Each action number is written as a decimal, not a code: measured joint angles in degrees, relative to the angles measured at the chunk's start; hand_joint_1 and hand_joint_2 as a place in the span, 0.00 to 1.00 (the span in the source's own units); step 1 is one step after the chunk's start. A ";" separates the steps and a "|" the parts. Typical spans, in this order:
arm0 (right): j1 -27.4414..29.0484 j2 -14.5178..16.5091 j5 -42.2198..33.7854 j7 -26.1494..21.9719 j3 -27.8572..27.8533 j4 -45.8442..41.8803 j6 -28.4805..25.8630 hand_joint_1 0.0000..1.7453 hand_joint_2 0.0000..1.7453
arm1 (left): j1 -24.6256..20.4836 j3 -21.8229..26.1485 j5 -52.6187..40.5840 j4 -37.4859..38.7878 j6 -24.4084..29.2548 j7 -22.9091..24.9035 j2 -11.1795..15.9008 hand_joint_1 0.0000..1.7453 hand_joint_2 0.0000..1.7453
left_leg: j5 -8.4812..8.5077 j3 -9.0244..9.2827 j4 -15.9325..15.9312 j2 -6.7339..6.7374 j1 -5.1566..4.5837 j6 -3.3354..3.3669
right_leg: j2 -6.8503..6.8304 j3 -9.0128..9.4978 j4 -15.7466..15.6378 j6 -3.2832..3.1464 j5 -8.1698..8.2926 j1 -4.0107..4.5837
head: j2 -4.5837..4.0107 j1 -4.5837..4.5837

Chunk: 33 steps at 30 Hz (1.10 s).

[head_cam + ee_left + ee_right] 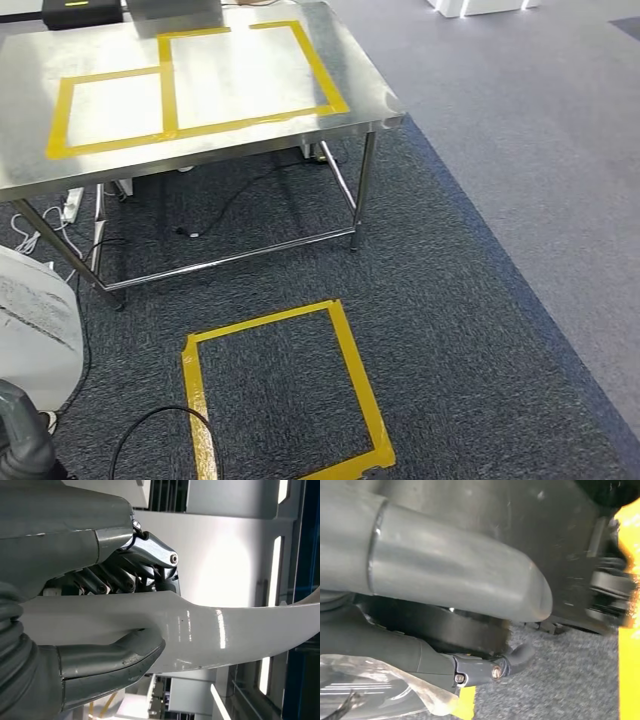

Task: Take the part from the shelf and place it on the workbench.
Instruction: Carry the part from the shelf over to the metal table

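Clearly the left hand has the part: in the left wrist view its thumb presses one face of the smooth white curved piece while the darker fingers curl over the opposite face, so the part is pinched between them. From the head view, the part shows as a white rounded shape off the near left corner of the workbench, low beside the robot's body and well apart from the benchtop, with a grey arm piece just below it.

On the steel workbench lie two yellow tape rectangles, a smaller one toward its left end and a larger one beside it, sharing an edge. Along its far edge stand a black box and a grey item. Beneath the workbench, cables and a white power strip lie on the dark carpet. In front of the workbench a yellow tape square marks the floor.

The right hand hangs over grey carpet next to yellow tape. Its thick thumb and one dark finger stand apart, and I cannot tell whether they hold anything; some clear crinkled film lies near the finger.
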 joint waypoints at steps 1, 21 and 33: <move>0.01 -0.01 -0.35 -0.23 -0.17 0.00 -0.04 0.00 0.00 | 0.03 0.01 -0.01 0.00 0.05 0.00 0.01 1.00 1.00 | -0.02 0.07 0.01 -0.59 -0.02 0.03 | 0.09 -0.94 0.92 -0.04 0.58 0.00 | 0.00 0.01; -0.15 0.08 -1.56 -0.40 -2.21 0.00 -0.69 0.00 0.00 | 0.40 0.05 -0.27 -0.13 1.29 0.00 0.12 1.00 1.00 | -0.95 0.48 1.90 0.47 0.61 -3.15 | -0.62 6.11 -15.57 -1.80 9.05 0.00 | 0.01 -0.66; -0.22 -0.02 -0.85 -0.07 -2.93 -0.02 -0.69 0.00 0.00 | 0.46 0.10 0.03 -0.31 2.36 0.00 -0.04 1.00 1.00 | -1.68 2.08 -0.31 0.07 0.25 -0.24 | 0.04 -3.19 -1.06 -0.05 5.49 -0.11 | 0.00 -0.16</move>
